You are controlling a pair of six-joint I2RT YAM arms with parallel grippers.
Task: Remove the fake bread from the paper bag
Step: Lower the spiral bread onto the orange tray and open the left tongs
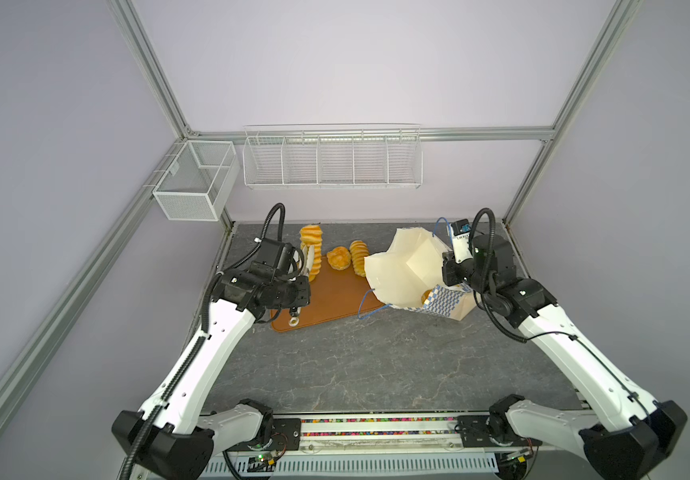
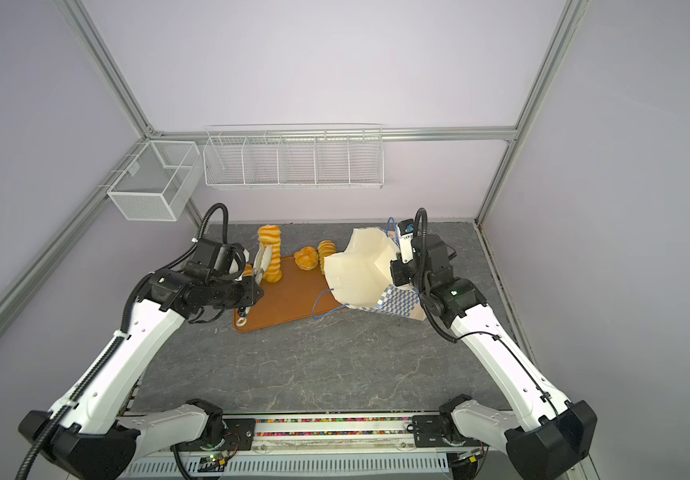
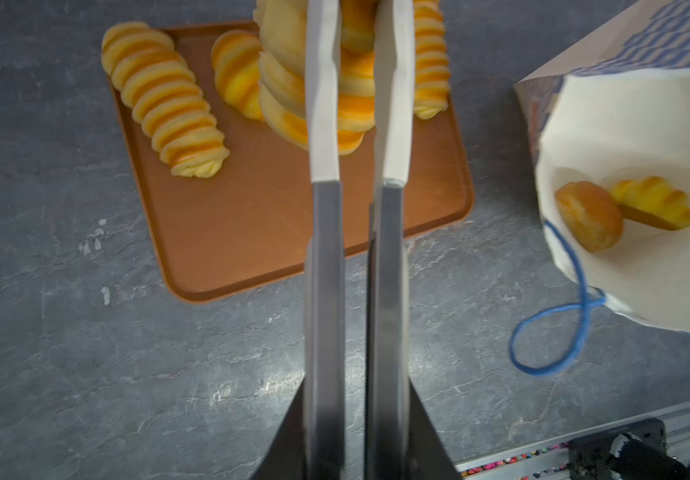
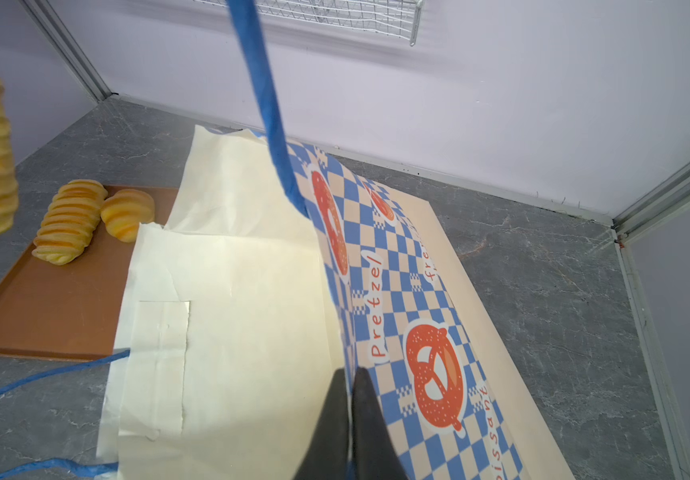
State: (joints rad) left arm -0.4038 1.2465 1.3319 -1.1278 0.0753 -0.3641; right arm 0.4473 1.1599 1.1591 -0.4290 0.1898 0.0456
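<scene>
well, the paper bag [image 3: 625, 137] holds two pastries [image 3: 590, 216]; left end effector [image 3: 357, 25] clamps a loaf [image 3: 283, 95], right end effector [image 4: 349, 376] its rim [image 4: 340, 324].

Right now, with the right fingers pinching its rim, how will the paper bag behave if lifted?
Probably floppy: the paper bag is creased and sagging. Likely light: only a brown bun and a yellow roll show inside. Both may slide out, since its mouth lies open sideways.

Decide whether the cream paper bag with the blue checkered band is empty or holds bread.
Not empty: a brown round bun and a yellow ridged roll lie inside the paper bag.
</scene>
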